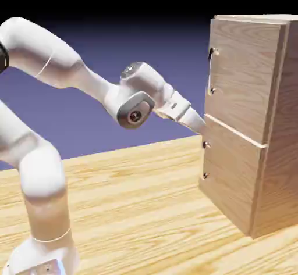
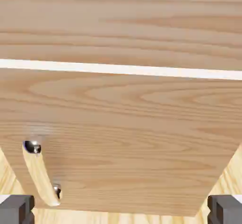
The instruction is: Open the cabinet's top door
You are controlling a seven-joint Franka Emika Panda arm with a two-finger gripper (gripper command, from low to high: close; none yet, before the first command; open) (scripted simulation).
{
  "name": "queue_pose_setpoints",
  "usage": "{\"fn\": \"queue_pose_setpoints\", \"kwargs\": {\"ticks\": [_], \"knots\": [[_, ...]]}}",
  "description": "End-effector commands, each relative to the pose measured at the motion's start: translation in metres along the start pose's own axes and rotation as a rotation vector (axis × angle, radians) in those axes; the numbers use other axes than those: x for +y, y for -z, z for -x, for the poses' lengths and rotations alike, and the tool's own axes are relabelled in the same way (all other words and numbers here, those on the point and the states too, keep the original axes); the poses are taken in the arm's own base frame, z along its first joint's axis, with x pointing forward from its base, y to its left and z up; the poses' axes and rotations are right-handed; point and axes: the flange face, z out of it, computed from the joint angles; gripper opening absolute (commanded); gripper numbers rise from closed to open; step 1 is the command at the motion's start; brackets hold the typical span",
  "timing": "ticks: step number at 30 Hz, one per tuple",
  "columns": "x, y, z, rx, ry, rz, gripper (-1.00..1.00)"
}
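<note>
Hand view shows my jaws released, both grey tips wide apart and empty, facing the cabinet (image 1: 250, 117) front near the seam between its doors. I'd judge I must lift toward the top door (image 1: 241, 76) and straddle its handle (image 1: 210, 70) squarely before clenching. That handle runs vertically along the door's edge nearest my arm; the cabinet stands upright at the worktop's (image 1: 145, 210) far end.

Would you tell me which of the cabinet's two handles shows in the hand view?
The lower door's handle, below the seam; the top door's handle sits higher, outside that view.
</note>
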Motion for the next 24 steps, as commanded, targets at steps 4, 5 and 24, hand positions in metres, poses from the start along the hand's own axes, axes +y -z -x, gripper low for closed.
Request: {"fn": "queue_pose_setpoints", "kwargs": {"ticks": [4,5,24], "knots": [[-0.008,0.015,-0.018,0.036,-0.213,-0.038,1.0],[-0.01,0.018,-0.022,0.044,-0.266,-0.049,1.0],[-0.042,0.076,-0.055,0.067,-1.215,-0.333,1.0]]}}
